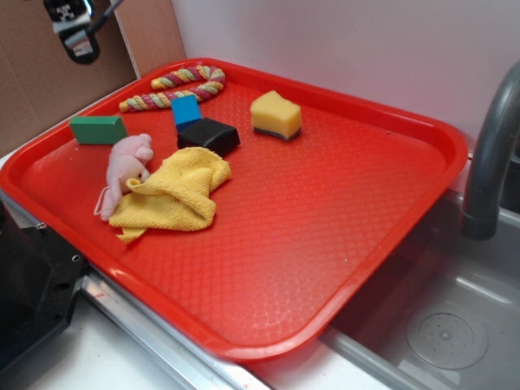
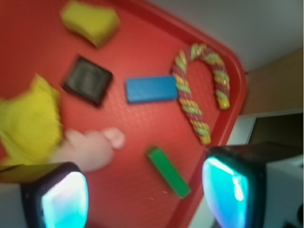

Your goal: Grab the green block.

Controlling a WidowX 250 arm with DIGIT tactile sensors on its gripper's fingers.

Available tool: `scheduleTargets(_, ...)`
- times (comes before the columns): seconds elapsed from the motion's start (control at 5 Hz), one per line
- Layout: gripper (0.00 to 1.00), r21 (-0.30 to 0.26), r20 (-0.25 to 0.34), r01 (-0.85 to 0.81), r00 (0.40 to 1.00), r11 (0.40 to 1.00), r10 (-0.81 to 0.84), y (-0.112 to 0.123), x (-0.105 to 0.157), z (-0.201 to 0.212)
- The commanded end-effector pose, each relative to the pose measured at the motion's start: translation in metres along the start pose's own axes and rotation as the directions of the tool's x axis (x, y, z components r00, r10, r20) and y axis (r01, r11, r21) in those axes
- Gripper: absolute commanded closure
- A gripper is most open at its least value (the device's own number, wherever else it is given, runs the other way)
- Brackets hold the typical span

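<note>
The green block [image 1: 98,129] lies on the red tray [image 1: 341,211] near its far left rim, just left of the pink plush toy [image 1: 126,166]. In the wrist view the green block [image 2: 168,171] sits well below, between my two fingers and nearer the right one. My gripper [image 1: 73,28] hangs high above the tray's far left corner, only partly in frame. In the wrist view my gripper [image 2: 145,197] is open, its fingers wide apart with nothing between them.
On the tray also lie a blue block [image 1: 185,109], a black block [image 1: 209,135], a yellow sponge [image 1: 275,114], a yellow cloth [image 1: 175,191] and a striped rope toy [image 1: 180,85]. A sink [image 1: 443,325] with a grey faucet [image 1: 491,154] lies to the right, cardboard [image 1: 41,89] behind.
</note>
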State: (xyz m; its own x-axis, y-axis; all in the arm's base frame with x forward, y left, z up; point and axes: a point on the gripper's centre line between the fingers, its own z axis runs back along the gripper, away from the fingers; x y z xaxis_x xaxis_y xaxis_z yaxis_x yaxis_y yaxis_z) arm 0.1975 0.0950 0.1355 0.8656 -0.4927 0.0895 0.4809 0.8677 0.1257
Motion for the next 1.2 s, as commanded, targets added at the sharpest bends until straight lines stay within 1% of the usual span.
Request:
scheduleTargets(0.0,0.0,-0.037,0.009,0.189,0.982,0.981,-0.189,0.032,-0.015,-0.029)
scheduleTargets(0.2,0.0,-0.057,-0.037,0.232,0.971,0.971,-0.235,0.04,-0.012,-0.058)
scheduleTargets(0.4,0.0,-0.088,-0.068,0.268,0.959,0.96,-0.274,0.04,-0.002,-0.087)
scheduleTargets(0.6,0.0,-0.093,-0.073,0.305,0.947,0.948,-0.312,0.021,-0.006,-0.099)
scheduleTargets(0.8,0.0,-0.103,-0.08,0.339,0.934,0.935,-0.348,0.013,-0.011,-0.11)
scheduleTargets(1.0,0.0,-0.111,-0.074,0.32,0.941,0.941,-0.329,0.013,-0.018,-0.112)
